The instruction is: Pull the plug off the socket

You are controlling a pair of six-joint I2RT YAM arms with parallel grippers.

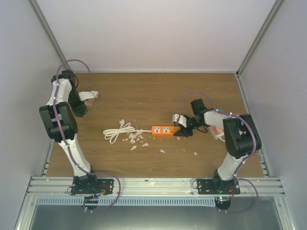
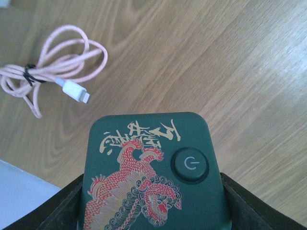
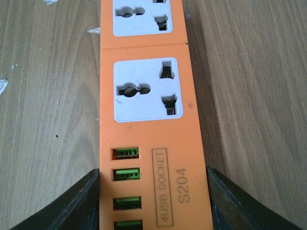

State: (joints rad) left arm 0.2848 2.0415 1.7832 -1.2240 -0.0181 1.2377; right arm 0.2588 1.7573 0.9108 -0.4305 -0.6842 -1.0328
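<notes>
Fingers, top view: right fingers (image 1: 181, 127) sit on the right end of the orange socket strip (image 1: 162, 130) on the desk (image 1: 144, 91); left fingers (image 1: 91, 95) well apart, far left.

Left wrist: clamped on a green device (image 2: 148, 167); pink cable (image 2: 53, 67) lies beyond.

Right wrist: clamped across the strip's USB end; both visible sockets empty, no plug seen.

Judgement: hold strip flat; pull any plug straight out.

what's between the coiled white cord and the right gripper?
The orange power strip, with white scraps by its cord end; the right gripper straddles its other end. Top external view shows it.
</notes>
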